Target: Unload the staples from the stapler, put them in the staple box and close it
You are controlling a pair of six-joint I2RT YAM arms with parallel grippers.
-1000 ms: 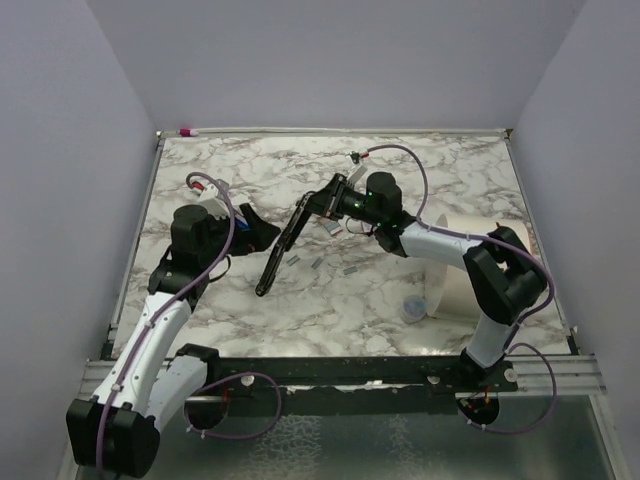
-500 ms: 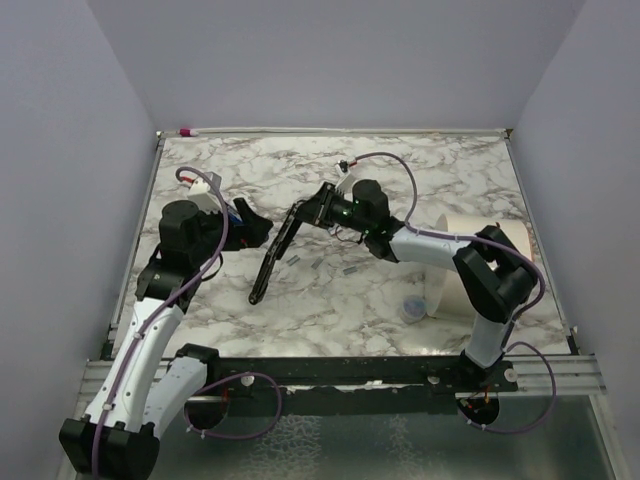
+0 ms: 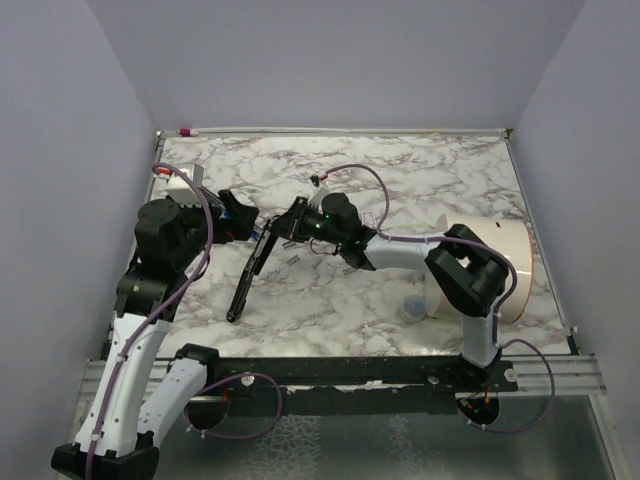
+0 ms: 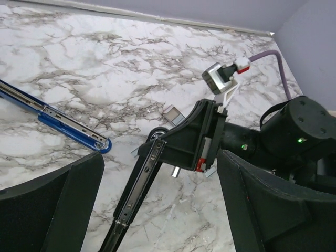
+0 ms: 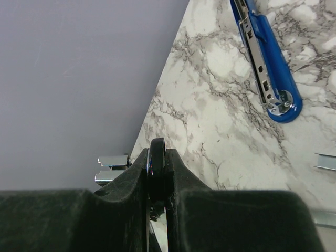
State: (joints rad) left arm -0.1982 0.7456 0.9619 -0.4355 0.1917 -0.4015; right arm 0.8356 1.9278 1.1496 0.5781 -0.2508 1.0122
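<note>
Black and silvery, the long metal stapler (image 3: 248,276) slants toward seven o'clock over the white marble table (image 3: 450,180), its top end clenched in the right gripper (image 3: 290,222). The left gripper (image 3: 243,214) gapes empty at its ten o'clock; short silvery staple strips (image 4: 175,112) lie at its three o'clock.

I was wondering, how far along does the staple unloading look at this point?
Done: short silvery staple strips already lie loose on the marble table. In hand: the right end effector is shut on the long black stapler arm with its silvery rail; the blue stapler half with a metal channel lies near the open left end effector. Left: checking both rails, since remaining staples cannot be made out.
</note>
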